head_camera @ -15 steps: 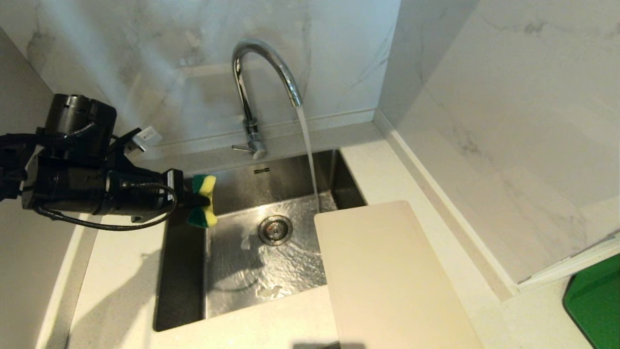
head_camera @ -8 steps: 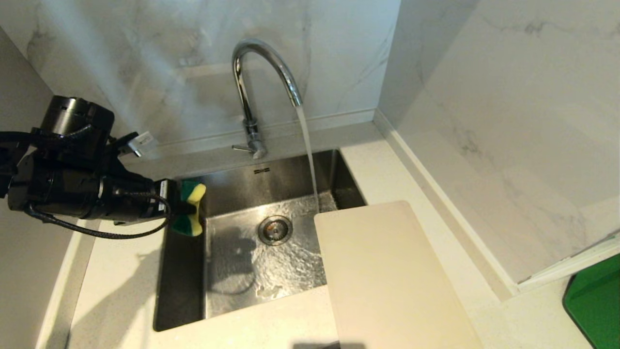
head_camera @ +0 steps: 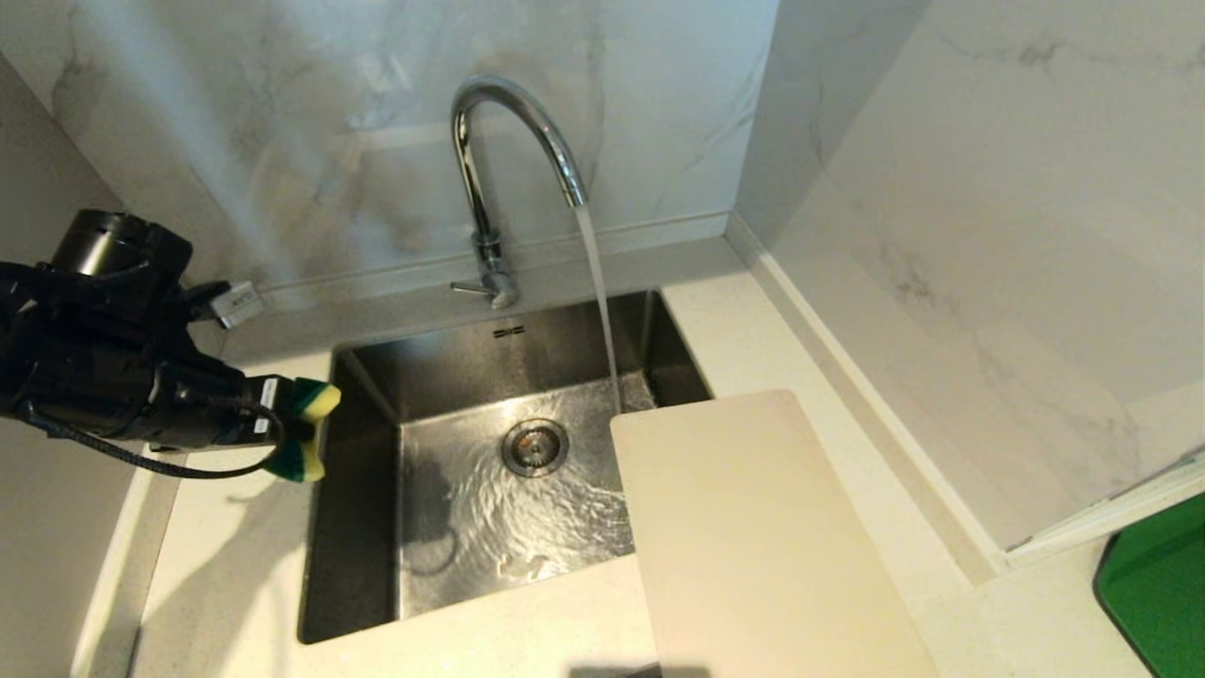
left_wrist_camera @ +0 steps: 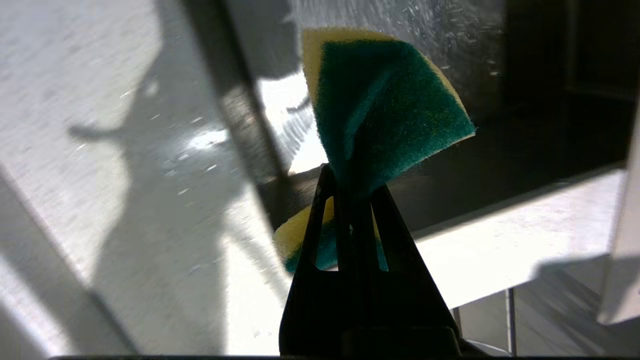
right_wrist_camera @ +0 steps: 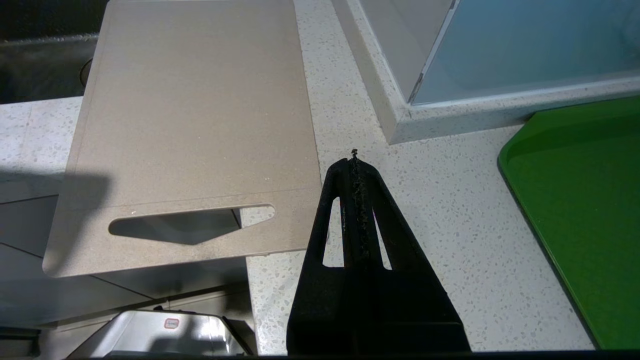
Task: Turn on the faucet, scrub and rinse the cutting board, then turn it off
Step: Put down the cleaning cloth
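The chrome faucet (head_camera: 490,169) runs a stream of water into the steel sink (head_camera: 362,527). The cream cutting board (head_camera: 753,527) lies on the counter right of the sink, its far corner over the basin; its handle slot (right_wrist_camera: 190,225) hangs past the counter's front edge. My left gripper (head_camera: 287,428) hovers at the sink's left rim, shut on a green-and-yellow sponge (head_camera: 303,443), which is pinched and folded between the jaws (left_wrist_camera: 380,110). My right gripper (right_wrist_camera: 355,160) is shut and empty, parked over the counter next to the board's slot end.
A bright green tray (head_camera: 1158,593) lies at the far right of the counter (right_wrist_camera: 450,225). Marble walls close the back and right sides, with a raised ledge (head_camera: 847,395) right of the board. The faucet's lever (head_camera: 468,287) points left.
My left gripper has pulled back leftward with the sponge, from over the sink's back-left corner to the sink's left rim. Water keeps running. The board has not moved.
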Tool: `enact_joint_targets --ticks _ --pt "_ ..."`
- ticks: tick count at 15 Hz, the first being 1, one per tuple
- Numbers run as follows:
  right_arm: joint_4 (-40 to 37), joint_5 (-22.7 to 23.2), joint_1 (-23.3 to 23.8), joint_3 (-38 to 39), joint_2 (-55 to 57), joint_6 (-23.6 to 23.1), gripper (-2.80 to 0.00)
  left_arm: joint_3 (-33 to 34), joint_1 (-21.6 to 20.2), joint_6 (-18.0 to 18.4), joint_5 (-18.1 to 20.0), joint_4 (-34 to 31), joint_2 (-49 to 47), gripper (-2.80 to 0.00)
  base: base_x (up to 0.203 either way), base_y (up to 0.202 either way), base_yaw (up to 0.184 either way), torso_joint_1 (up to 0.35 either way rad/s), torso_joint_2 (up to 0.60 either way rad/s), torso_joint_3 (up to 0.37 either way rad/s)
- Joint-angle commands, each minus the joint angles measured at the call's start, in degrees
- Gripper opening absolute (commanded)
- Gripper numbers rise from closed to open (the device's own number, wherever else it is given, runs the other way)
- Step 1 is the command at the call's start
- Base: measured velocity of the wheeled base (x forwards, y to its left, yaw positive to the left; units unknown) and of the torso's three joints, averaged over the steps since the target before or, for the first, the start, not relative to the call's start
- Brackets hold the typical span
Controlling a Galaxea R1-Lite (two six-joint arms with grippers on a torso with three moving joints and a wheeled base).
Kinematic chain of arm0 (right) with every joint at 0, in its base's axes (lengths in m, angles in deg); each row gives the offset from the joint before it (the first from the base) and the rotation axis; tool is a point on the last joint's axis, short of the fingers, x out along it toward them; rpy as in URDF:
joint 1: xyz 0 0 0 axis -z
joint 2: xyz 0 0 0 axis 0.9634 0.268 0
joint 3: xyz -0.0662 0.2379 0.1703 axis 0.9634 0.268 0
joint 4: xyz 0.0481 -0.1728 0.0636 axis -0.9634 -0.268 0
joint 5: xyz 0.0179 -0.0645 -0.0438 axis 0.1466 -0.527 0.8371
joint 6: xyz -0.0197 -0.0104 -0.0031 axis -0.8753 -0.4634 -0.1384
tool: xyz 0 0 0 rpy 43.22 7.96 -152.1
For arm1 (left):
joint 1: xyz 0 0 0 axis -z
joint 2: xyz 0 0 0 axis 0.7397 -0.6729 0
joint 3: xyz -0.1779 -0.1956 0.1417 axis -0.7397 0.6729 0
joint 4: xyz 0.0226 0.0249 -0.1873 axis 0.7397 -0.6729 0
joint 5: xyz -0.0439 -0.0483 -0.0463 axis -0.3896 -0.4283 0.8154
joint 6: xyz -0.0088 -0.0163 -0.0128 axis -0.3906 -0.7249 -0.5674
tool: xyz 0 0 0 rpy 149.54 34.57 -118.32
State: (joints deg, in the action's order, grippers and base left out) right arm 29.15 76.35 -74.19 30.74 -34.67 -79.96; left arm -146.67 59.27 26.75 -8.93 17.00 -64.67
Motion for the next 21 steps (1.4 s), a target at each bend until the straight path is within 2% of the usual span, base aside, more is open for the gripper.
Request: enact_joint_targets --ticks 1,4,7,14,21 --pt "-0.02 0.04 0.00 0.00 0.07 0.01 -2.80 1.62 -4.85 1.20 0.05 -0.99 -0.80 -2.80 0.000 0.000 0.000 0.000 0.00 0.000" --pt "0.16 -0.54 0.00 0.05 0.07 2.77 -2.80 6.01 -11.35 5.14 0.54 -0.87 -1.94 -2.80 0.000 0.000 0.000 0.000 0.00 0.000" --pt "0.16 -0.66 0.00 0.00 0.07 2.74 -2.80 9.03 -15.38 6.30 0.95 -0.57 -4.42 -2.80 0.000 0.000 0.000 0.000 0.00 0.000" --pt "0.16 -0.66 0.00 0.06 0.07 2.77 -2.80 10.58 -15.79 5.78 1.78 1.66 -11.05 -2.80 0.000 0.000 0.000 0.000 0.00 0.000" --pt "0.16 -0.66 0.00 0.09 0.07 2.86 -2.80 10.67 -16.14 5.59 1.74 2.19 -11.29 -2.80 0.000 0.000 0.000 0.000 0.00 0.000"
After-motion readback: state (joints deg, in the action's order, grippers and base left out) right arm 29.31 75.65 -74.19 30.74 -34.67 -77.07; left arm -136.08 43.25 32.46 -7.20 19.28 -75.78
